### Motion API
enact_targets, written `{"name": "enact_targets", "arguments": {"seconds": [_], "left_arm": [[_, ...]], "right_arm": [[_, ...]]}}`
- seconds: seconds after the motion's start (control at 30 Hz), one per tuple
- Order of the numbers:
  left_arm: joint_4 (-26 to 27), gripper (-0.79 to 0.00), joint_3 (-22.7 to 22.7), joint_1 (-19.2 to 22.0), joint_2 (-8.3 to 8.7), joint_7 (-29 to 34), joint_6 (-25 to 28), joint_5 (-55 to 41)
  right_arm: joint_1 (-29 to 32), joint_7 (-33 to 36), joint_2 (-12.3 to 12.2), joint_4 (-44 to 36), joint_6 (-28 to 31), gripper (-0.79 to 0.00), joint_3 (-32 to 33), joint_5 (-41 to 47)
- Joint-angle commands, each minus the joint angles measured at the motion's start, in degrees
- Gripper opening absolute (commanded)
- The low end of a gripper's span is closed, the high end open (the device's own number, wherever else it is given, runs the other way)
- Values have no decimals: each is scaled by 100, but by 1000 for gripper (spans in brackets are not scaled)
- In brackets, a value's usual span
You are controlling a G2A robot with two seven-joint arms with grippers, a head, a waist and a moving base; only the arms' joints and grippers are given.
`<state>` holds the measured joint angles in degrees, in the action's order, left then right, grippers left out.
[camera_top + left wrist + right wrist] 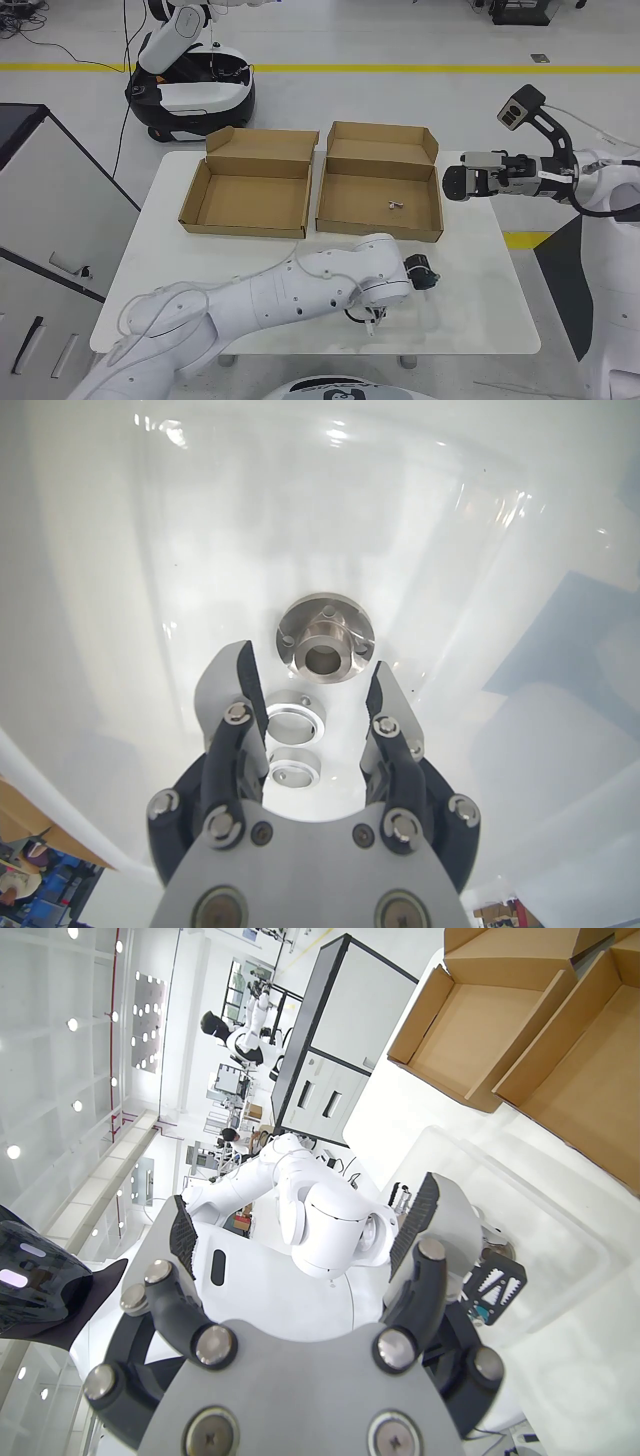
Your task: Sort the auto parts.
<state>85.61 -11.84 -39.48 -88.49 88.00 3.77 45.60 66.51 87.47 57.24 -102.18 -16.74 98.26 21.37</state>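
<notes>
My left gripper [312,665] is open and points down into a clear plastic bin [450,550] near the table's front edge. Just beyond its fingertips lies a steel flanged hub [325,645]. Two aluminium rings [294,719] [294,769] lie between the fingers, closer to the palm. My right gripper [447,184] hangs open and empty above the table's right side, beside the right cardboard box [330,200]. That box holds one small metal part [394,204]. The left cardboard box [245,195] has nothing in it.
Both boxes stand side by side at the back of the white table [480,300] with their lids folded back. A grey cabinet [40,200] stands left of the table. Another robot [190,90] is parked on the floor behind.
</notes>
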Motion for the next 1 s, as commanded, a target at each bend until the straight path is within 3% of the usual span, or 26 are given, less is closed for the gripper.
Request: {"name": "enact_targets", "arguments": {"seconds": [0.0, 0.3, 0.53, 0.63, 0.97], "left_arm": [[-46, -400, 37, 23, -27, 0, 14, 14], [-170, -431, 164, 84, -122, 0, 54, -35], [-218, -416, 174, 106, -165, 0, 37, -84], [-212, -369, 154, 103, -179, 0, 24, -68], [-298, -388, 145, 38, -233, 0, 129, -58]], "right_arm": [[0, 0, 0, 0, 0, 0, 0, 0], [0, 0, 0, 0, 0, 0, 0, 0], [0, 0, 0, 0, 0, 0, 0, 0], [0, 0, 0, 0, 0, 0, 0, 0], [0, 0, 0, 0, 0, 0, 0, 0]]}}
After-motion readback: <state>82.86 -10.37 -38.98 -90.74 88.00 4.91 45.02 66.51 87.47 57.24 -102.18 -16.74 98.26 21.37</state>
